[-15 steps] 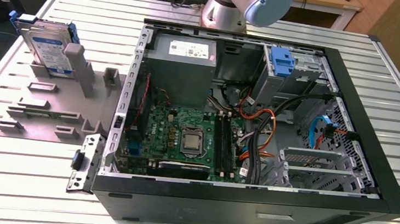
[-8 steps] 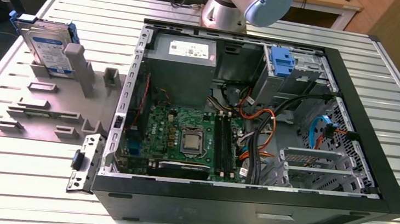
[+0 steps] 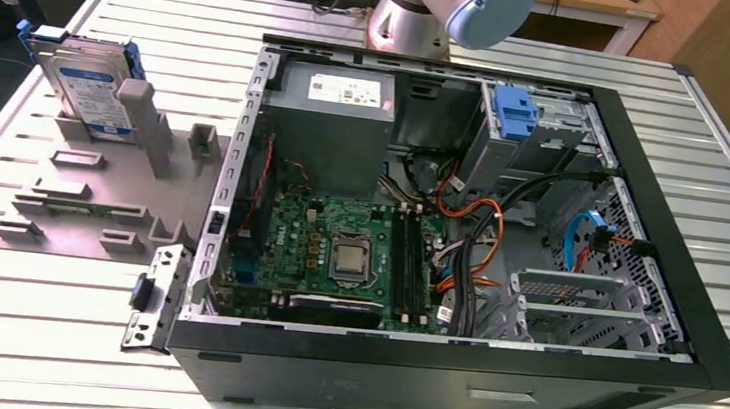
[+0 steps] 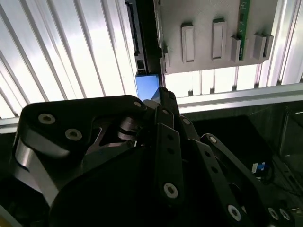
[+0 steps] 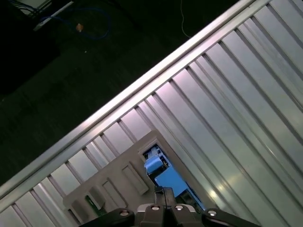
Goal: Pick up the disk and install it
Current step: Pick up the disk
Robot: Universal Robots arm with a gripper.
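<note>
Fingers (image 5: 163, 193) of the gripper (image 4: 163, 94) are drawn together to a narrow tip in the first wrist view, with nothing seen between them. In both wrist views the tip sits right at the blue carrier edge of the disk (image 5: 169, 180); whether it touches cannot be told. In the exterior view the disk (image 3: 82, 87) stands upright on edge in a grey fixture (image 3: 83, 210), label facing out, at the far end of the fixture on the exterior view's left. The fixture's other slots and blocks lie just beside it on the ribbed metal table (image 3: 31, 333). Well apart from the disk, toward the exterior view's right, an open computer case (image 3: 458, 359) lies on its side on the same table, showing a green motherboard (image 3: 334, 242), a grey power supply (image 3: 331, 111), a small blue bracket (image 3: 514, 113) and orange cables (image 3: 472, 213). Beyond the case rises the robot arm (image 3: 444, 11).
</note>
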